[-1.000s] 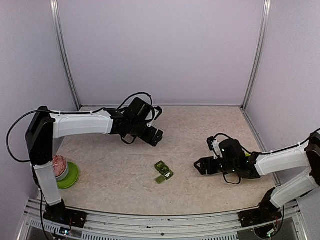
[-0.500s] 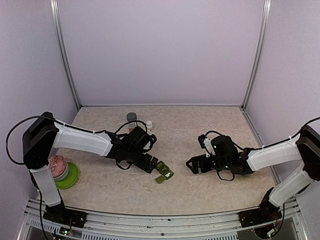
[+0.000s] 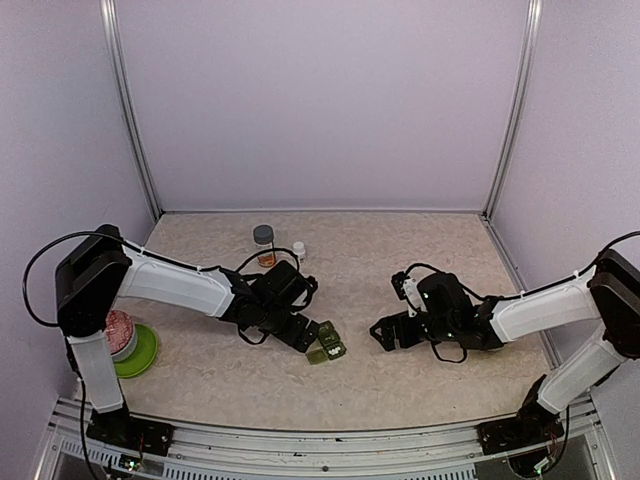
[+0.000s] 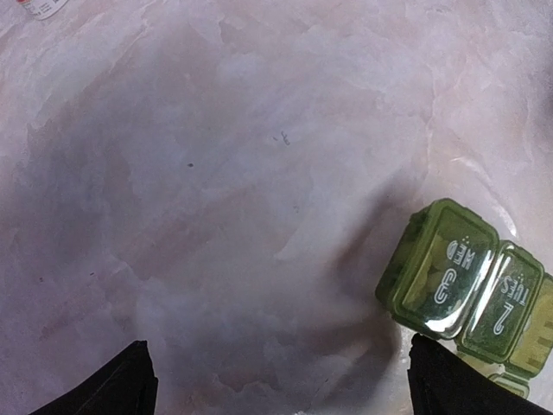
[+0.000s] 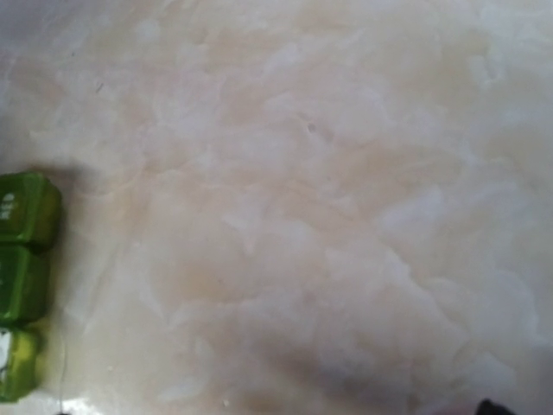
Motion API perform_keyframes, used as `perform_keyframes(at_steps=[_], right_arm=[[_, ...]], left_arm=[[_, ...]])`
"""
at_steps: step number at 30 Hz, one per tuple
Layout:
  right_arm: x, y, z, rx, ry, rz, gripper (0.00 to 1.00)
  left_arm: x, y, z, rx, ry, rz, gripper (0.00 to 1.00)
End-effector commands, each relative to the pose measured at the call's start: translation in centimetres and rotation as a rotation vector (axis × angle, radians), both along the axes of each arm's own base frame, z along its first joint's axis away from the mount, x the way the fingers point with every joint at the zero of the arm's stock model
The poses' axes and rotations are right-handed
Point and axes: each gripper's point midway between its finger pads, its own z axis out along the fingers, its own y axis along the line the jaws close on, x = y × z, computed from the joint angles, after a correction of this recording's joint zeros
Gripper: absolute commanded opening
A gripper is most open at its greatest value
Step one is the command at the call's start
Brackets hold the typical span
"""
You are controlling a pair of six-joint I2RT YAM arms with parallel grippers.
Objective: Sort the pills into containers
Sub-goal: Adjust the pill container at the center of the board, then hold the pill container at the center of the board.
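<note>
The containers, a dark olive-green pill box [image 3: 328, 347], lie on the table between my arms, the lids marked 3 and 2 closed [image 4: 456, 278]. Faint pale shapes show behind the lid marked 3. I see no loose pills. My left gripper [image 3: 306, 337] hangs low just left of the box, open and empty [image 4: 281, 387]; its right fingertip [image 4: 449, 385] sits just below the box's corner. My right gripper [image 3: 383, 333] stands open to the right of the box, apart from it. In the right wrist view the box [image 5: 24, 259] is at the left edge.
A grey-capped bottle [image 3: 263, 240] with orange contents and a small white bottle [image 3: 298, 250] stand behind the left arm. A lime-green bowl [image 3: 145, 352] holding a red-patterned round thing [image 3: 118, 333] sits at the near left, by the left arm's base.
My left arm swung from the back of the table down to the pill box, uncovering the two bottles. My right gripper moved left toward the box.
</note>
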Motion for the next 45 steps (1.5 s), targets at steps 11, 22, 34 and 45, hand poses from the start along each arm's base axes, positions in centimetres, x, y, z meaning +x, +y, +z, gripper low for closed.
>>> perform_keyframes(at_steps=[11,22,34,45], right_arm=[[-0.4,0.3,-0.1,-0.032,-0.003,0.024,1.00],[-2.2,3.1,2.4,0.010,-0.080,0.284,1.00],[-2.7,5.7,2.2,0.127,0.054,0.370,0.97],[-2.7,6.8,-0.7,0.187,0.226,0.344,0.88]], left_arm=[[2.3,-6.1,0.6,-0.077,-0.021,-0.135,0.99],[3.7,-8.3,1.5,-0.134,0.005,-0.225,0.99],[4.8,-4.9,9.6,-0.263,-0.086,-0.131,0.99],[1.4,-3.6,5.1,-0.304,0.031,-0.126,0.99]])
